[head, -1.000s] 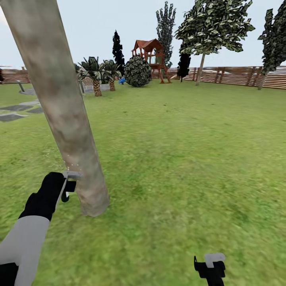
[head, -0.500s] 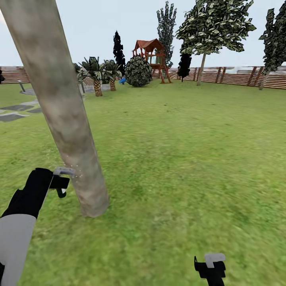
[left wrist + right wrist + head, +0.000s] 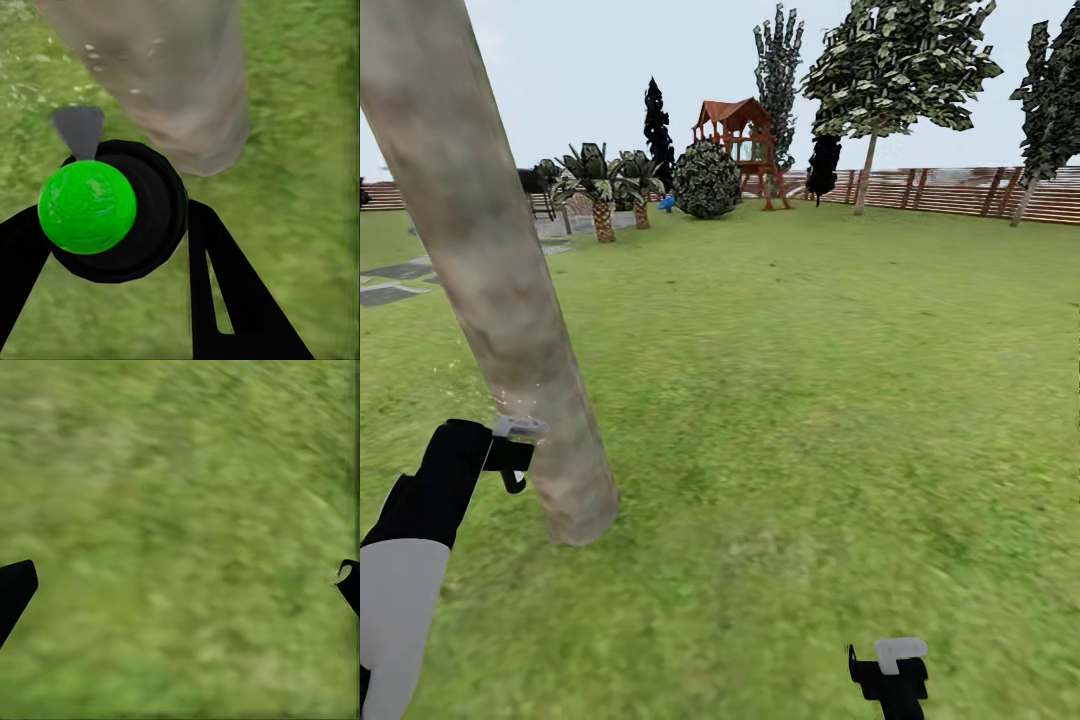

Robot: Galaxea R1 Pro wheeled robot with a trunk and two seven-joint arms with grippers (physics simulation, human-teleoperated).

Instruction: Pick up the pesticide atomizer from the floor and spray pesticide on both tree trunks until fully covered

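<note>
- comparing with half a second ago, we see the whole head view slid: the tree trunk (image 3: 510, 330) sits further left, and more of the spiky plants (image 3: 600, 190) behind it shows.
- our left claw (image 3: 520, 450) keeps its place in the frame, low beside the trunk, now almost touching the bark.
- in the left wrist view a black round body with a glossy green ball (image 3: 87, 206) sits between the black fingers (image 3: 232, 292), a grey nozzle tip toward the trunk; we take this for the pesticide atomizer (image 3: 120, 214), clamped in the claw.
- pale specks dot the bark just above the claw.
- bark is blotchy beige-grey, a thick leaning column meeting the grass floor (image 3: 810, 400) at a rounded foot.
- our right claw (image 3: 888, 672) hangs low over blurred grass, its tips wide apart in the wrist view, nothing between them.
- lawn lies open to the right up to the brown slat fence (image 3: 960, 190); grey paving (image 3: 390, 285) edges the far left.
- a second leafy tree (image 3: 900, 70) stands by the fence.
</note>
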